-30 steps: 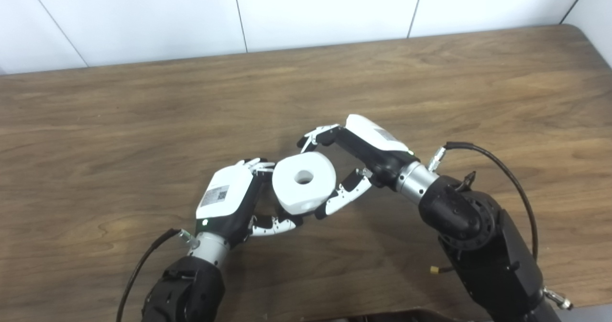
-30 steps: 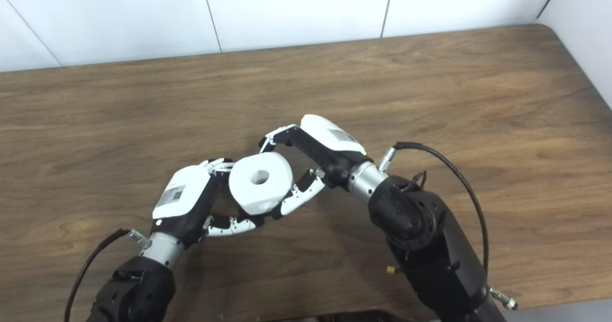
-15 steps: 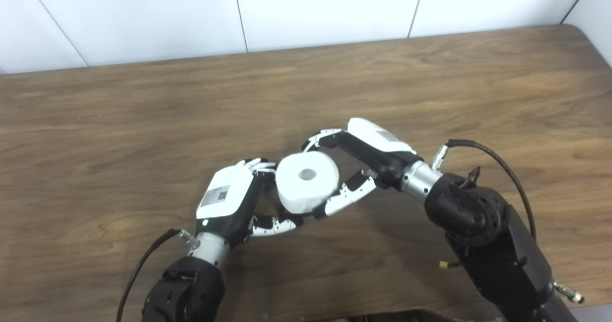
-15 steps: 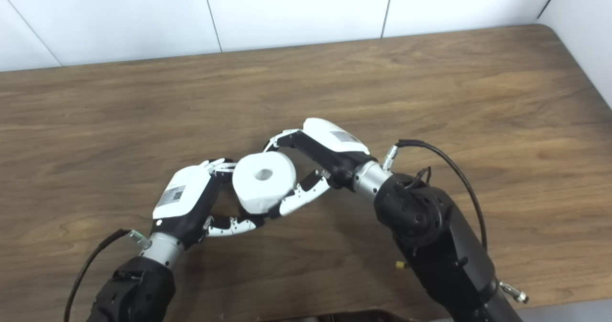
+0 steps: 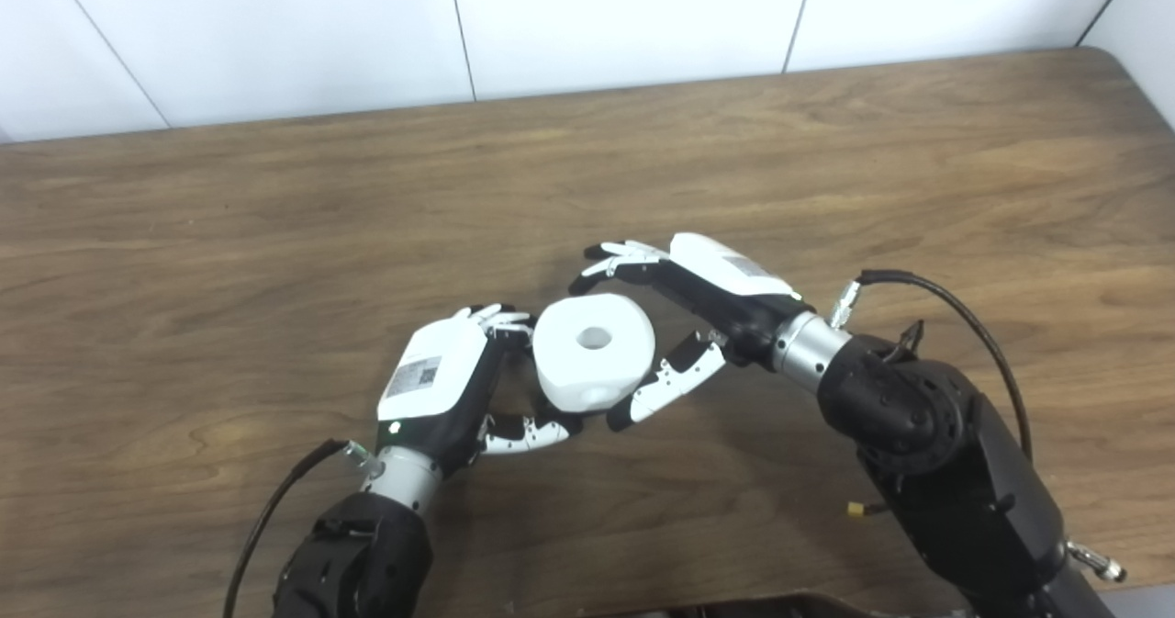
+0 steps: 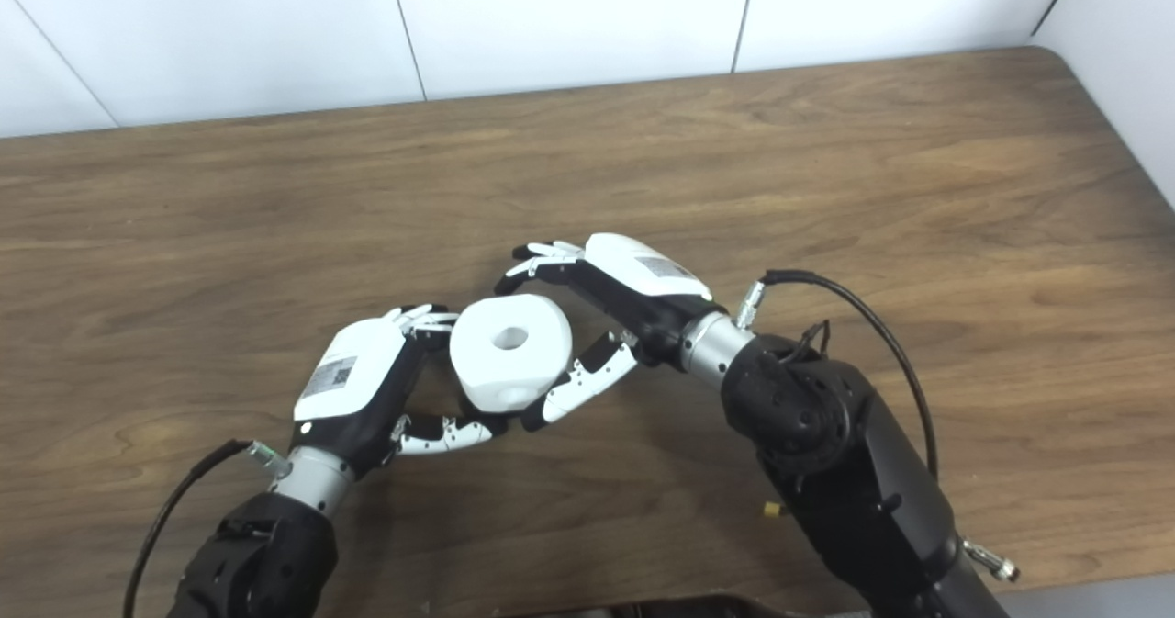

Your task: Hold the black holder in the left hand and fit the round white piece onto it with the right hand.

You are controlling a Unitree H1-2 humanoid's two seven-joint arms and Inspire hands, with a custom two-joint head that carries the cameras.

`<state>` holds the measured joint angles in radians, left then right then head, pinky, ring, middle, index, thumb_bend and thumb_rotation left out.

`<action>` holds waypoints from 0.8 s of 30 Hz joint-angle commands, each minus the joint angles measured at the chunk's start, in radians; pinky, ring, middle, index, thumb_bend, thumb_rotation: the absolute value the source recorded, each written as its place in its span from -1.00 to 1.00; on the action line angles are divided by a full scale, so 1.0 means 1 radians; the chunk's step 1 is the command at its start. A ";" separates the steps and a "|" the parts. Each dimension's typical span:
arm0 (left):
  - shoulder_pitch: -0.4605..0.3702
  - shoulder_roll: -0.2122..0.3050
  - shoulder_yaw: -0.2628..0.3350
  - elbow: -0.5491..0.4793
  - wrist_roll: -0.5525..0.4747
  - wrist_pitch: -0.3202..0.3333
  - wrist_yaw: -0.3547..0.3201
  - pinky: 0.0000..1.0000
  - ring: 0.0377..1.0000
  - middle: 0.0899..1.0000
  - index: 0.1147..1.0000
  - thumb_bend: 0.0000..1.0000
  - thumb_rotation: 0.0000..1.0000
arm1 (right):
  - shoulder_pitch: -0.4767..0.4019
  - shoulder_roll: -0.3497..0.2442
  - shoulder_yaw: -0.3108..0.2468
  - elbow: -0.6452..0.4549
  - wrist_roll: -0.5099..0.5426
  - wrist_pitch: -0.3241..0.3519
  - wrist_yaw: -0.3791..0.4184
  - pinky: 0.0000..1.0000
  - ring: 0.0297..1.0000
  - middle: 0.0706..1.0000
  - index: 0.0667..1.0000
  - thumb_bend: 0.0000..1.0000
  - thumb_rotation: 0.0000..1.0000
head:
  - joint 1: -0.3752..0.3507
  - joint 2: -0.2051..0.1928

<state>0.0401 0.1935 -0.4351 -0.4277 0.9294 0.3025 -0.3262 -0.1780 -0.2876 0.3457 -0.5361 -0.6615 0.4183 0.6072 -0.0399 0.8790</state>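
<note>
Round white piece (image 5: 593, 352) sits mid-surface toward near edge, hole up, between your two hands. Left hand (image 5: 439, 384) wraps beneath it; black holder hidden, grip unclear. Right hand (image 5: 684, 320) fingers (image 5: 620, 258) spread, just off piece. Nothing shows seating depth.

round white piece (image 5: 594, 350) — between left robot hand (image 5: 439, 387) | right robot hand (image 5: 702, 310) — above table (image 5: 275, 232)

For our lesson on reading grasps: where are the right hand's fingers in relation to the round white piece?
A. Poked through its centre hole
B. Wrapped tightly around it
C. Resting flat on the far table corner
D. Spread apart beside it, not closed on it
D: the right hand has fingers spread apart beside the round white piece, which sits at the left hand.
</note>
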 commanded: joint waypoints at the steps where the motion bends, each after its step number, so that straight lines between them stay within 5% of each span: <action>1: 0.020 0.004 -0.019 0.019 -0.010 0.004 -0.057 0.87 0.76 0.54 -0.16 0.03 -0.89 | -0.027 -0.004 -0.010 -0.047 0.002 -0.007 -0.008 0.77 0.93 0.88 0.60 1.00 -0.25 | -0.001 0.001; 24: 0.025 0.010 0.001 0.037 -0.025 -0.021 -0.035 0.85 0.69 0.45 -0.16 0.03 -0.89 | -0.075 -0.004 -0.106 -0.238 -0.025 0.050 0.127 0.83 0.97 0.92 0.78 1.00 0.07 | -0.004 -0.014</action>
<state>0.0387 0.1941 -0.4209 -0.4192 0.9253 0.2804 -0.3214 -0.2193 -0.2951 0.2559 -0.7360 -0.6807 0.4615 0.7321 -0.0430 0.8637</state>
